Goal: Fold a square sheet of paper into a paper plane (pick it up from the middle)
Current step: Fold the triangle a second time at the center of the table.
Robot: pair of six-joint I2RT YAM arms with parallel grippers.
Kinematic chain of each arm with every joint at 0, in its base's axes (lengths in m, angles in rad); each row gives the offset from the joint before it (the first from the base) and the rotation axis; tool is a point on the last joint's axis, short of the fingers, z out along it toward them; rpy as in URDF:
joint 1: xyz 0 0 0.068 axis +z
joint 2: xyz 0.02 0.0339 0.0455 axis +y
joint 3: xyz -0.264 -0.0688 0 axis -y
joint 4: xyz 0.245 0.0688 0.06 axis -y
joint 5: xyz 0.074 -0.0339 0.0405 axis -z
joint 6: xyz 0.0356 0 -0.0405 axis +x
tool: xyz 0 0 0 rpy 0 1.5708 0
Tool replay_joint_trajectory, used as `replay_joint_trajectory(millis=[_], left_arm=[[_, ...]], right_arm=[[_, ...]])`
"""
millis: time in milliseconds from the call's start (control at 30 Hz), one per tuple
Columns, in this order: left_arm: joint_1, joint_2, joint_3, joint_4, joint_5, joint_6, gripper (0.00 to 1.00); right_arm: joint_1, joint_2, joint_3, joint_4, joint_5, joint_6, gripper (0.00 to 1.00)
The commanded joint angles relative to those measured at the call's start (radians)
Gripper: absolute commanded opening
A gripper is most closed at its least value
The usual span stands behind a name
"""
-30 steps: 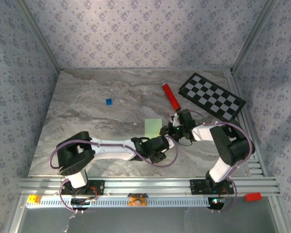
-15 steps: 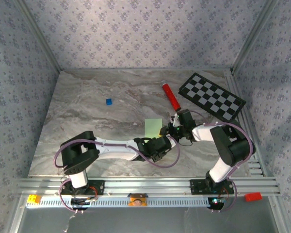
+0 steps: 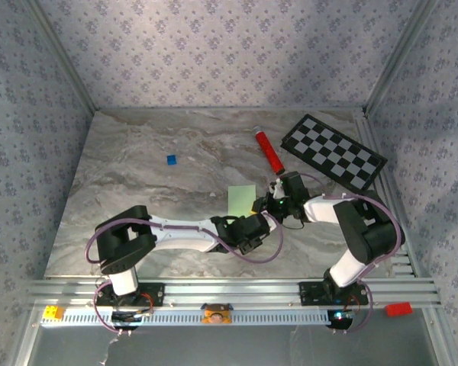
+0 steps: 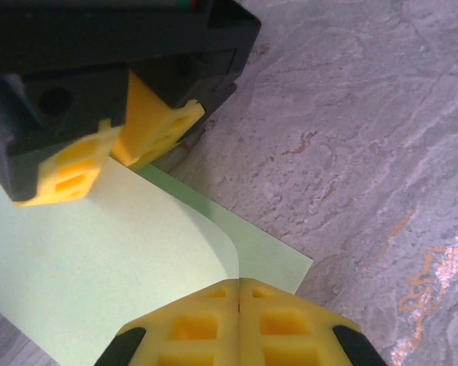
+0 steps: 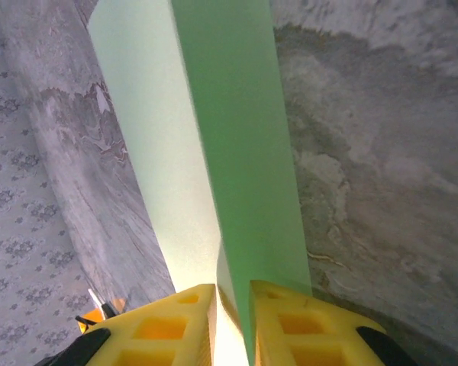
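Pale green square sheet of paper [image 4: 99, 259], thin and floppy, we judge: left gripper [image 4: 238, 293] pinches its curled edge, right gripper [image 5: 233, 305] narrowly straddles another edge.

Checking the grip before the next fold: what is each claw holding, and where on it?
Only the left claw holds the green paper. The left claw is shut on a curled-up edge; the right claw loosely straddles a folded edge with the sheet between its fingers.

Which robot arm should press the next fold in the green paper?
Probably the left. The left gripper is shut on the paper's lifted edge, ready to carry it over. The right gripper straddles the other side with paper between its fingers, so it suits steadying.
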Motion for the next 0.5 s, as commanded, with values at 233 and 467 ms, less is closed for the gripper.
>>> replay_joint_trajectory(millis=[233, 467], left_arm=[[0.203, -0.104, -0.017, 0.02, 0.456, -0.148, 0.0], [0.296, -0.106, -0.042, 0.069, 0.629, -0.203, 0.0]], right_arm=[[-0.021, -0.271, -0.002, -0.347, 0.298, -0.103, 0.3], [0.012, -0.425, -0.063, -0.346, 0.39, -0.111, 0.3]])
